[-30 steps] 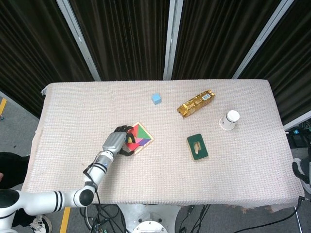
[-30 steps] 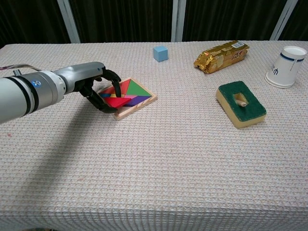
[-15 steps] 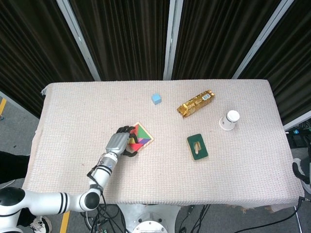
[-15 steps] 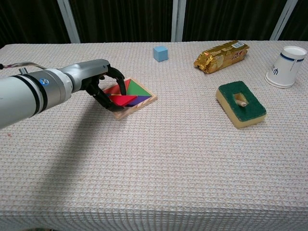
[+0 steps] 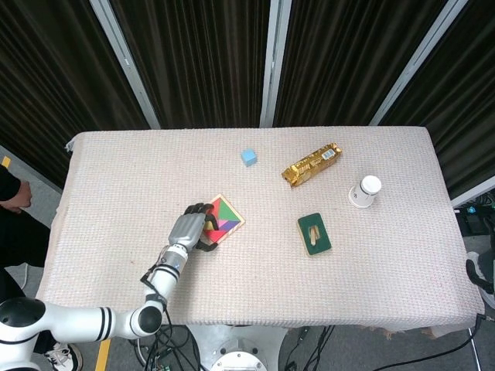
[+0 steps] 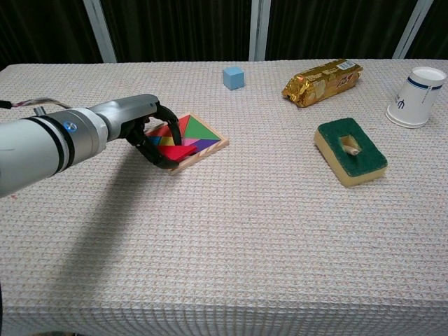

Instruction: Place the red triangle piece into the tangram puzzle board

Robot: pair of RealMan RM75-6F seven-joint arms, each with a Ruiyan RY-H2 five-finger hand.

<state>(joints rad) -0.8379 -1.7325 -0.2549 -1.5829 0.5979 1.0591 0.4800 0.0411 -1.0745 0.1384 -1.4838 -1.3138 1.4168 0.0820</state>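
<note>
The tangram puzzle board (image 6: 206, 140) (image 5: 229, 216) is a small wooden square tray with coloured pieces, lying left of the table's middle. The red triangle piece (image 6: 177, 149) lies low over the board's near-left corner. My left hand (image 6: 145, 130) (image 5: 190, 227) reaches in from the left, and its dark fingers (image 6: 168, 120) curl around the piece, pinching it against the board. In the head view the hand hides only part of the piece. My right hand shows at the head view's right edge.
A blue cube (image 6: 234, 77) sits behind the board. To the right lie a gold snack packet (image 6: 322, 82), a green sponge (image 6: 350, 150) and a paper cup (image 6: 415, 87). A person's arm (image 5: 11, 193) shows beyond the table's left edge.
My left hand has shifted slightly toward the board with the red triangle, which is still low over the board's near-left corner. A person at the left edge has moved.
</note>
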